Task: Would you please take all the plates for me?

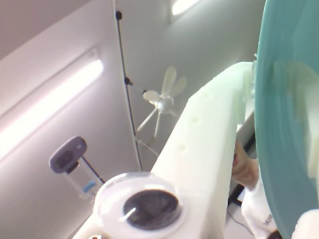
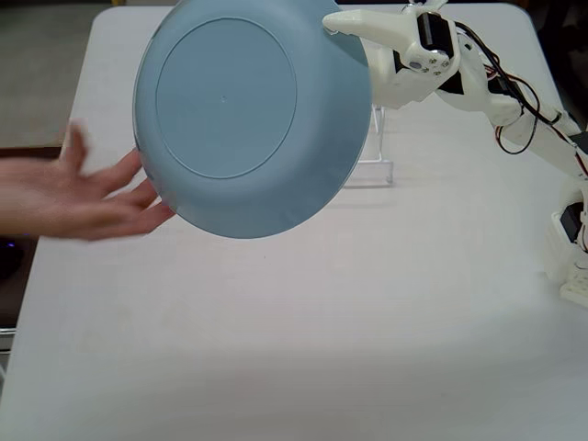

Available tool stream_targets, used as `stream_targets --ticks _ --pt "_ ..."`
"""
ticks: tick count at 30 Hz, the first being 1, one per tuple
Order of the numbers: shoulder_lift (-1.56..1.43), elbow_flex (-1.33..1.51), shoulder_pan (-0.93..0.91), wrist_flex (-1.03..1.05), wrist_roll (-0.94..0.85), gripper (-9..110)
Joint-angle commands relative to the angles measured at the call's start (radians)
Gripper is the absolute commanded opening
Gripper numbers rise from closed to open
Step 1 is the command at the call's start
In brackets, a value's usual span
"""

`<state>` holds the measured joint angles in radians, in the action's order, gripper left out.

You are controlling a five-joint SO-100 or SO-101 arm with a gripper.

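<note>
Near the far edge of the table (image 2: 386, 303), in the fixed view, we see the pincer (image 2: 338, 24) clamping the blue plate (image 2: 248, 115) aloft beside a hand (image 2: 78, 197), and in the wrist view the plate (image 1: 286, 124) fills the right side.

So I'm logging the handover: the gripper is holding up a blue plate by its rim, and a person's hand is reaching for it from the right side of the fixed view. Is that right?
Not quite. In the fixed view the hand comes in from the left side, not the right, its fingers at the plate's lower left edge. The rest holds: the gripper holds the blue plate up by its rim.
</note>
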<state>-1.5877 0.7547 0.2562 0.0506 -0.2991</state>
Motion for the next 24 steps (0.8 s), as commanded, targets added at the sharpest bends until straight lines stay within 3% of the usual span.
stream_targets --ticks 1,9,15,21,24 --pt "-0.075 -0.008 0.014 -0.04 0.008 -1" --pt "-0.075 -0.003 0.017 -0.04 0.018 0" --pt "-0.123 0.095 -0.002 -0.012 0.012 34" --pt "-0.169 0.095 -0.005 0.204 0.044 40" --pt "-0.21 0.095 -0.011 0.407 0.081 39"
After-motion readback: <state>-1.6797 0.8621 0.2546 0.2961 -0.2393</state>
